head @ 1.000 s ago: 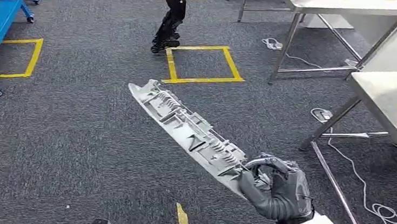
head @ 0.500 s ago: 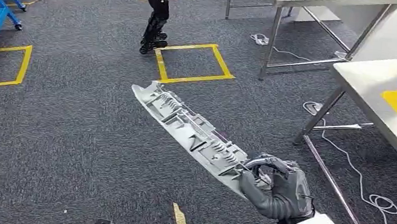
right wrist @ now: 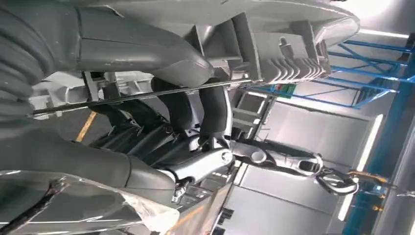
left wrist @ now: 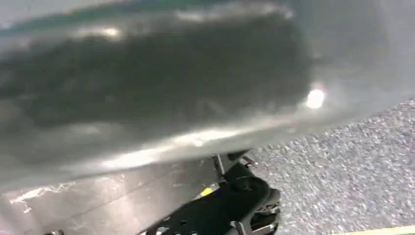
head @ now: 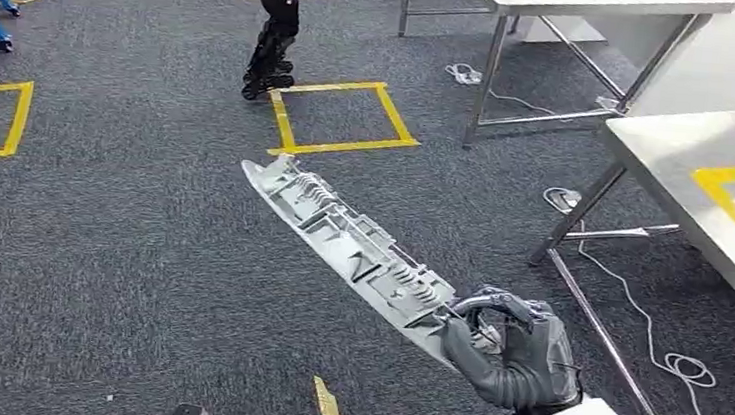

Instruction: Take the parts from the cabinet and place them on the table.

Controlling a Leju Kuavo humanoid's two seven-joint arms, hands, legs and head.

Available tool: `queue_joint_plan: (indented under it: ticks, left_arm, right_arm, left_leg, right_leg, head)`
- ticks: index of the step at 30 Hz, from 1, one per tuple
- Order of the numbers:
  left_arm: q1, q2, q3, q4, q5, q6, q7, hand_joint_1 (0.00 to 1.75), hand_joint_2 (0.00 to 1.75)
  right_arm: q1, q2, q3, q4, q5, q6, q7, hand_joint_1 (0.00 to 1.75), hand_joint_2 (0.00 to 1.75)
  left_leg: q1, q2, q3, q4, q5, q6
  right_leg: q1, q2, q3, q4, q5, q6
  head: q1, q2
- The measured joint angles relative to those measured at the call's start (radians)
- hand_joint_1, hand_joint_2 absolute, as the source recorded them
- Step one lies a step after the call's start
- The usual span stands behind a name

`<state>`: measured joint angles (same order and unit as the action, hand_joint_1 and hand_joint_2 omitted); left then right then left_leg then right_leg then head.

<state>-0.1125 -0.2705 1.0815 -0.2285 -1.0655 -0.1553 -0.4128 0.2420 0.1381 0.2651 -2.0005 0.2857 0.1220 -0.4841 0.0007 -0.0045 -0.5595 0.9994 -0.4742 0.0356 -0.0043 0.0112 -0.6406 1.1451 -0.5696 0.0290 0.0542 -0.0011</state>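
Mid-carry, long part out over the carpet.
Right hand [head: 511, 356] grips one end of the long pale-grey ribbed plastic part [head: 345, 241]; swinging toward the steel table [head: 669, 154], its free tip could strike a leg. Left hand: cannot tell.

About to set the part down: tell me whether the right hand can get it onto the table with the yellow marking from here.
Probably not yet. The right hand grips the long grey part over carpet, with the table off to its right; open floor lies between.
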Motion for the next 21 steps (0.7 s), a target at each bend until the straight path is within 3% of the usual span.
queue_joint_plan:
  ticks: [2, 3, 4, 5, 7, 8, 9, 11, 13, 14, 17, 18, 19, 21]
  left_arm:
    - [0.002, 0.0, 0.0, 0.0, 0.0, 0.0, 0.0, 0.0, 0.0]
    - [0.002, 0.001, 0.0, 0.0, 0.0, 0.0, 0.0, 0.0, 0.0]
    - [0.002, 0.001, 0.0, 0.0, 0.0, 0.0, 0.0, 0.0, 0.0]
    - [0.001, 0.0, 0.0, 0.0, -0.002, 0.0, 0.0, 0.0, 0.0]
    - [0.001, 0.0, 0.0, 0.0, -0.002, 0.0, 0.001, 0.0, 0.0]
    - [0.0, 0.001, 0.0, 0.0, -0.002, 0.0, 0.001, 0.0, 0.0]
    - [0.0, 0.001, 0.0, 0.0, -0.002, 0.0, 0.002, 0.0, 0.0]
    - [0.001, 0.0, 0.0, 0.0, -0.002, 0.0, 0.003, 0.0, 0.0]
    - [-0.002, 0.0, 0.0, 0.0, -0.002, 0.0, 0.003, 0.0, 0.0]
    - [-0.002, 0.0, 0.0, 0.0, -0.002, 0.0, 0.003, 0.0, 0.0]
    - [-0.003, 0.0, 0.0, 0.0, -0.002, 0.0, 0.003, 0.0, 0.0]
    - [-0.004, 0.0, 0.0, 0.0, -0.002, 0.0, 0.003, 0.0, 0.0]
    - [-0.004, 0.002, 0.0, 0.0, -0.002, 0.0, 0.003, 0.0, 0.0]
    - [-0.002, 0.002, 0.0, 0.0, -0.002, 0.0, 0.004, 0.0, 0.0]
  right_arm:
    - [0.001, 0.0, 0.0, 0.0, 0.0, 0.0, 0.0, 1.75, 1.75]
    - [0.002, 0.0, 0.0, 0.0, 0.0, 0.0, 0.0, 1.75, 1.75]
    - [0.002, 0.0, 0.0, 0.0, 0.0, 0.0, 0.001, 1.75, 1.75]
    - [0.002, 0.0, 0.0, 0.0, 0.001, 0.0, 0.002, 1.75, 1.75]
    - [0.0, 0.0, 0.0, 0.0, 0.001, 0.0, 0.002, 1.75, 1.75]
    - [-0.004, 0.0, 0.0, 0.0, 0.001, 0.0, 0.003, 1.75, 1.75]
    - [-0.006, 0.0, 0.0, 0.0, 0.0, 0.0, 0.002, 1.75, 1.75]
    - [-0.004, 0.0, -0.003, 0.0, 0.0, 0.0, 0.003, 1.75, 1.75]
    - [-0.005, 0.0, -0.004, 0.0, 0.001, 0.0, 0.004, 1.75, 1.75]
    - [-0.006, 0.0, -0.005, 0.0, 0.001, 0.0, 0.004, 1.75, 1.75]
    - [-0.008, 0.0, -0.006, 0.0, 0.001, 0.0, 0.003, 1.75, 1.75]
    - [-0.007, 0.0, -0.006, 0.0, 0.001, 0.0, 0.004, 1.75, 1.75]
    - [-0.007, 0.0, -0.007, 0.0, 0.001, 0.0, 0.004, 1.75, 1.75]
    - [-0.007, 0.0, -0.007, 0.0, 0.001, 0.0, 0.004, 1.75, 1.75]
  left_leg:
    - [-0.002, 0.008, -0.001, 0.0, -0.001, 0.001]
    - [-0.003, 0.012, -0.001, 0.0, -0.001, 0.001]
    - [-0.003, 0.014, 0.0, 0.001, -0.001, 0.001]
    - [-0.003, 0.015, 0.001, 0.001, -0.002, 0.0]
    - [-0.002, 0.017, 0.003, 0.005, -0.006, -0.007]
    - [-0.011, 0.019, 0.0, 0.01, -0.01, -0.013]
    - [-0.011, 0.02, -0.003, 0.014, -0.009, -0.017]
    - [-0.01, 0.026, -0.003, 0.012, -0.006, -0.022]
    - [-0.005, 0.023, -0.006, 0.023, -0.021, -0.033]
    - [-0.004, 0.017, -0.019, 0.056, -0.047, -0.038]
    - [-0.002, 0.014, -0.12, 0.286, -0.152, -0.045]
    - [-0.002, 0.013, -0.142, 0.333, -0.159, -0.045]
    - [-0.002, 0.013, -0.137, 0.322, -0.139, -0.044]
    - [-0.002, 0.01, -0.076, 0.187, -0.053, -0.038]
  right_leg:
    - [-0.001, -0.001, -0.073, 0.152, -0.059, 0.006]
    - [-0.002, -0.001, -0.09, 0.183, -0.059, 0.008]
    - [-0.003, -0.002, -0.081, 0.161, -0.037, 0.009]
    - [-0.005, -0.004, -0.048, 0.094, 0.005, 0.009]
    - [-0.008, -0.027, 0.052, -0.098, 0.087, 0.008]
    - [-0.001, -0.041, 0.071, -0.13, 0.067, 0.007]
    - [-0.004, -0.032, 0.073, -0.131, 0.073, -0.003]
    - [0.001, -0.027, 0.069, -0.129, 0.074, -0.007]
    - [-0.005, -0.023, 0.072, -0.137, 0.081, -0.022]
    - [-0.005, -0.02, 0.072, -0.137, 0.081, -0.029]
    - [-0.004, -0.013, 0.072, -0.136, 0.081, -0.037]
    - [-0.003, -0.009, 0.072, -0.136, 0.081, -0.037]
    - [-0.003, -0.004, 0.073, -0.136, 0.081, -0.037]
    - [-0.003, 0.007, 0.077, -0.136, 0.081, -0.036]
  head:
    - [-0.001, 0.0]
    - [-0.002, 0.0]
    - [-0.002, 0.0]
    - [-0.002, 0.0]
    - [-0.001, 0.0]
    - [-0.001, 0.0]
    - [-0.004, 0.0]
    - [-0.004, 0.0]
    - [-0.003, 0.0]
    - [-0.006, 0.0]
    - [-0.006, 0.0]
    - [-0.006, 0.0]
    - [-0.006, 0.0]
    - [-0.006, 0.0]
